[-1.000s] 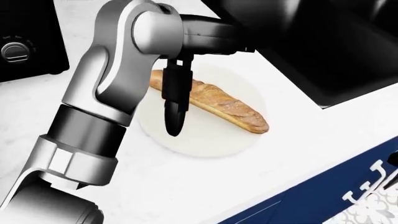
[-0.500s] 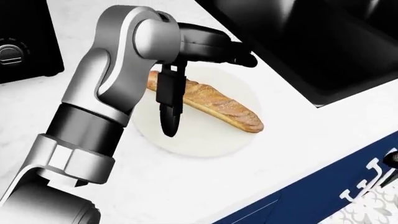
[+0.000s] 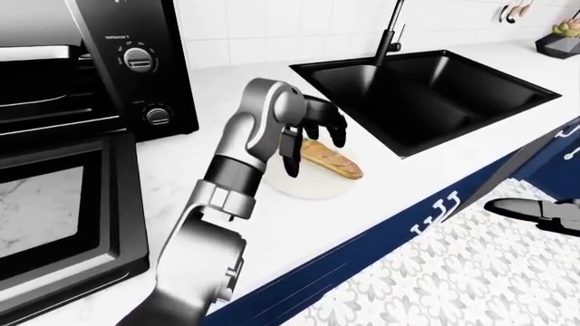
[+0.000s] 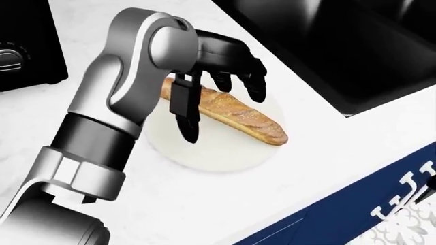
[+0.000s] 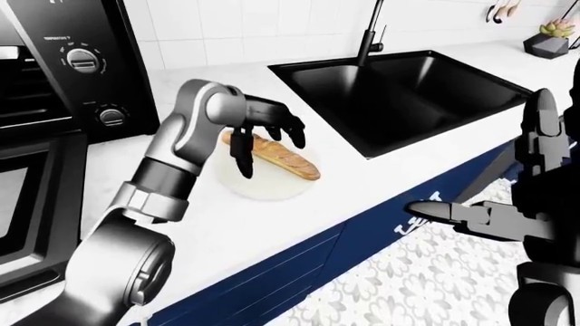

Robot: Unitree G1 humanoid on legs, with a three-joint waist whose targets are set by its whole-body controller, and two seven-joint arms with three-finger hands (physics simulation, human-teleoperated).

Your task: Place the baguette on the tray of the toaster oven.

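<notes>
A golden baguette (image 4: 238, 115) lies slantwise on a round white plate (image 4: 218, 153) on the white counter. My left hand (image 4: 221, 109) hovers over the loaf's left end, open. Its thumb (image 4: 188, 122) hangs down on the near side and the other fingers (image 4: 253, 87) curl over the far side, not closed round the bread. The black toaster oven (image 3: 136, 75) stands at the left of the left-eye view, with its glass door (image 3: 63, 210) folded down open. My right hand (image 5: 494, 197) floats open off the counter at the right of the right-eye view.
A black sink (image 3: 426, 88) with a black faucet (image 3: 389, 34) lies just right of the plate. Below the counter edge run blue cabinet fronts (image 3: 362, 258) and a patterned floor (image 3: 471, 272). Oven knobs (image 3: 138, 59) face me.
My left hand's fingers, stretched toward the sink before, have curled down over the baguette's left end. The thumb stays hanging beside the loaf. The baguette has not moved.
</notes>
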